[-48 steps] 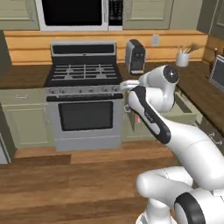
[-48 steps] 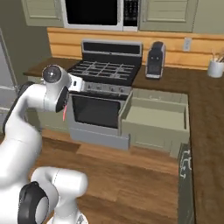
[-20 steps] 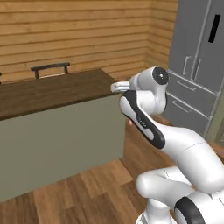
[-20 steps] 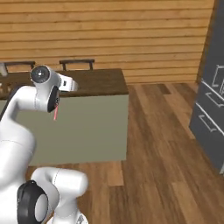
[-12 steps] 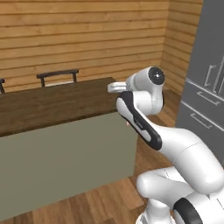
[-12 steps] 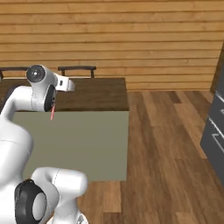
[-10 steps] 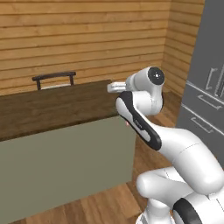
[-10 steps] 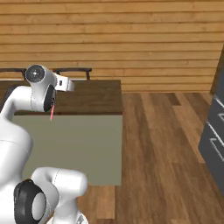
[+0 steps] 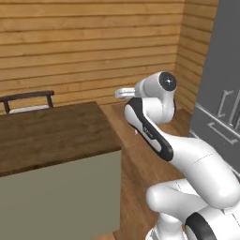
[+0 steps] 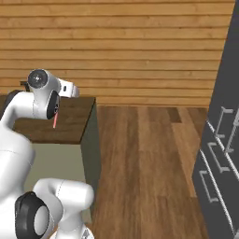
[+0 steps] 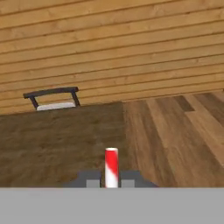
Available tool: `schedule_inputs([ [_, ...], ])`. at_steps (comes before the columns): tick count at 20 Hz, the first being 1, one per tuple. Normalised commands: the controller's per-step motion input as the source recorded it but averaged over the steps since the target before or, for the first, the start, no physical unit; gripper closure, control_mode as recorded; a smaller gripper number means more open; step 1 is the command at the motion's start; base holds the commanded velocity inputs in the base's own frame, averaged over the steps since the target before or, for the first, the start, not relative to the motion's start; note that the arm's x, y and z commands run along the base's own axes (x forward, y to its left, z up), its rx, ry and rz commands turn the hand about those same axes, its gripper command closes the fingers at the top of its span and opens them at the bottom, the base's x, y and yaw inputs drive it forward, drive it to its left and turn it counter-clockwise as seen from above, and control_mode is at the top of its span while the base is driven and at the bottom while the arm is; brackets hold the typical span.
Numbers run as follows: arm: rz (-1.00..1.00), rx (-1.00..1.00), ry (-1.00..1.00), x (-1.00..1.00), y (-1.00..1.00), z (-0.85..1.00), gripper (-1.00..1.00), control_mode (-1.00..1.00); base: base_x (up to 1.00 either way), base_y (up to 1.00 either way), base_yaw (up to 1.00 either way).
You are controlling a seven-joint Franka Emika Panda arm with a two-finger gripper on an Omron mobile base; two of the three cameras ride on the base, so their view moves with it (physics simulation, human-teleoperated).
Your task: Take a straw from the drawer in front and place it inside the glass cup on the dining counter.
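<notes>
My gripper is shut on the straw, a thin red-and-white striped stick that rises between the two dark tips in the hand view. In the right base view the straw hangs as a short red line under the hand, over the near end of the dining counter. The dining counter's dark wood top over its sage-green base fills the left of the left base view, with the arm beside its right end. The glass cup and the drawer are out of view.
A dark chair stands behind the counter against the wood-plank wall. A grey fridge with silver handles stands at the right. Open wooden floor lies between counter and fridge.
The base has driven forward, so the counter slid left: the counter's end and the fridge have come into view. The straw stays held in the shut gripper.
</notes>
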Motion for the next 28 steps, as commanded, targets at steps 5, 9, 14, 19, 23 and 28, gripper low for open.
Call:
schedule_inputs([
  [5, 0.0, 0.0, 0.0, 0.0, 0.0, 0.0, 1.0, 1.0, 0.93, -0.86, 0.13],
  [9, 0.0, 0.0, 0.0, 0.0, 0.0, 0.0, 1.0, 1.0, 0.52, -0.95, 0.12],
  [14, 0.0, 0.0, 0.0, 0.0, 0.0, 0.0, 1.0, 1.0, 0.71, -0.37, 0.1],
  [19, 0.0, 0.0, 0.0, 0.0, 0.0, 0.0, 1.0, 1.0, 1.0, 0.0, 0.03],
  [23, 0.0, 0.0, 0.0, 0.0, 0.0, 0.0, 1.0, 1.0, 1.0, 0.0, 0.01],
  [28, 0.0, 0.0, 0.0, 0.0, 0.0, 0.0, 1.0, 1.0, 1.0, 0.0, 0.03],
])
